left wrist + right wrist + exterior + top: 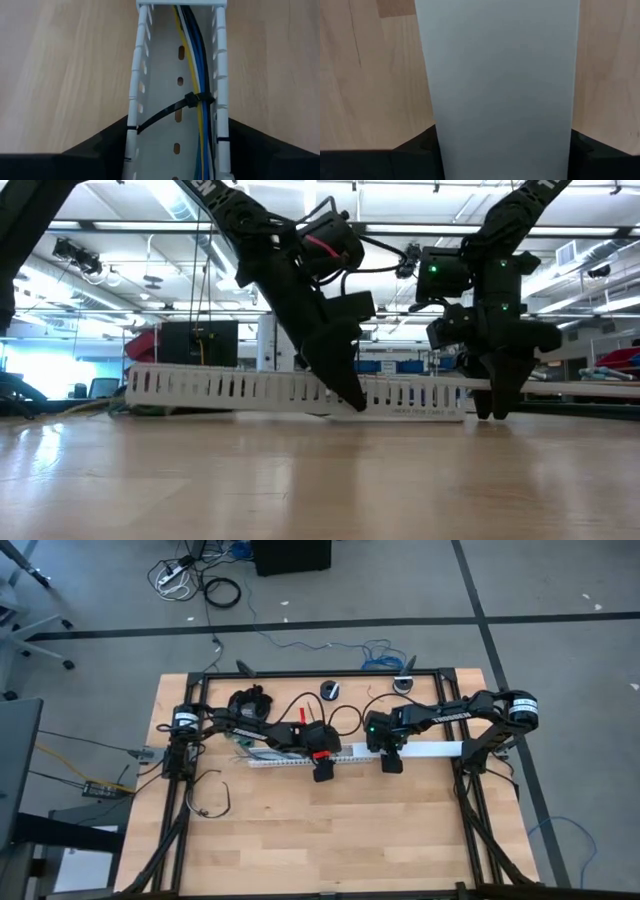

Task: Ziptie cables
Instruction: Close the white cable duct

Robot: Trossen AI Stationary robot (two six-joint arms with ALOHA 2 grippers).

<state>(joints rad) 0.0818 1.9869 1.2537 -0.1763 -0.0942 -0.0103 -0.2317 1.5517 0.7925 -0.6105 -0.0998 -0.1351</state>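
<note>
Left gripper (323, 773) fingers straddle the white duct (290, 761), gripping its slotted walls. Cables (197, 70) lie inside the duct, cinched by a black ziptie (192, 100). Right gripper (391, 764) fingers clamp the flat white cover (497, 90).

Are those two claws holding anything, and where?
Both are: the left claw straddles the white duct by its side walls at the open slotted stretch, the right claw holds the flat white cover by its edges.

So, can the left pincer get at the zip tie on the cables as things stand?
Probably not directly: the left pincer straddles the white duct, fingers outside both walls, while the zip tie on the cables lies inside.
</note>
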